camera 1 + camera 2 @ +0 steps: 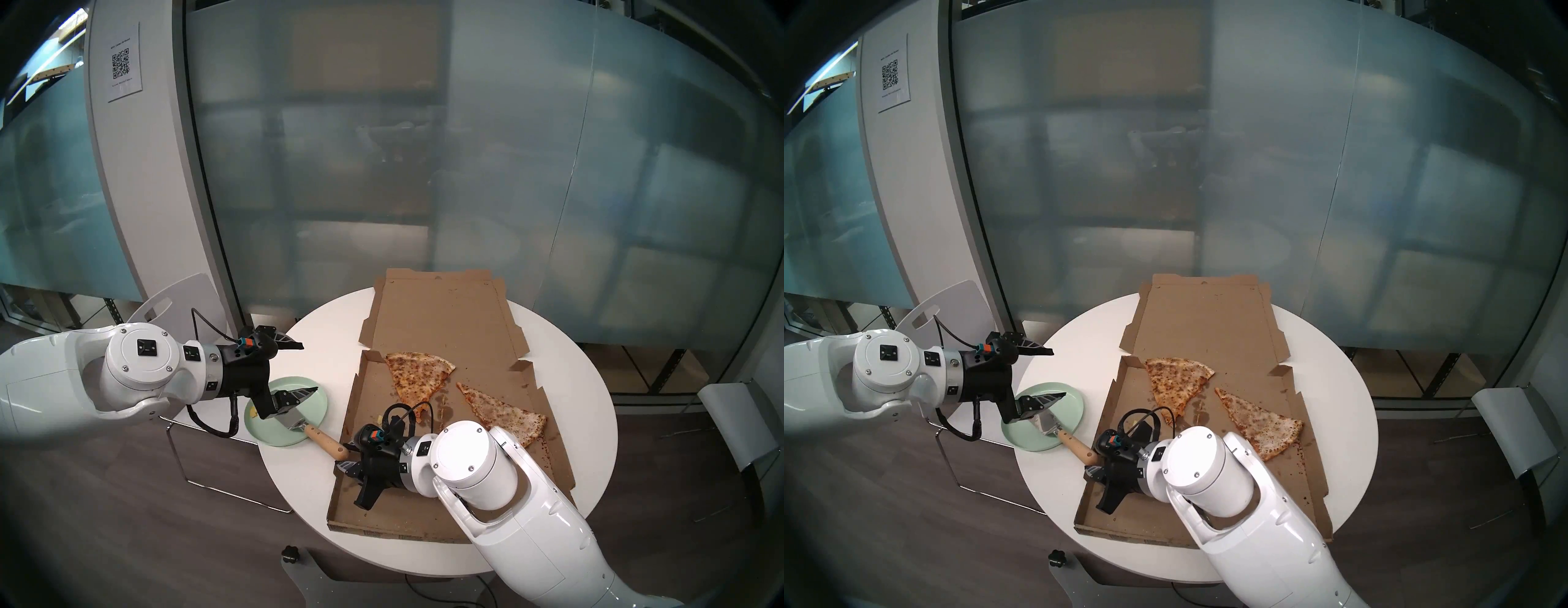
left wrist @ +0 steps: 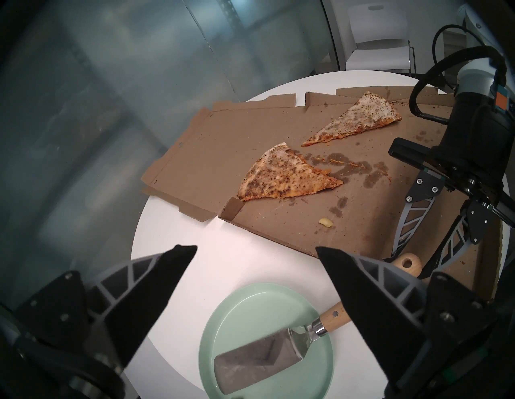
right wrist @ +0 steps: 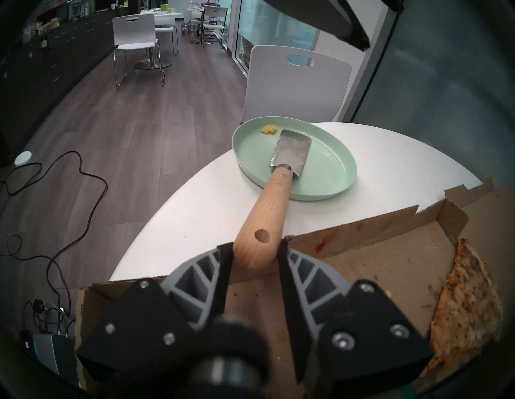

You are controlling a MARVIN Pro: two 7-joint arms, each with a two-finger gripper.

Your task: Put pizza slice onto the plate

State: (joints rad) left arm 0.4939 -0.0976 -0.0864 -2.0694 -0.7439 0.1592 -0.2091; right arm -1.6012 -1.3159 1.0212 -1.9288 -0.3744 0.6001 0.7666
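Box-bound pizza slice (image 1: pixel 505 414) behind right gripper (image 1: pixel 345 460)

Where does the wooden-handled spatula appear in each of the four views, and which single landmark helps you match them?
Head stereo left: spatula left of centre, low, blade on the plate.
Head stereo right: spatula left of centre, low.
Left wrist: spatula at bottom centre.
Right wrist: spatula at centre, handle end between the right gripper fingers.
Shared landmark: the mint-green plate.
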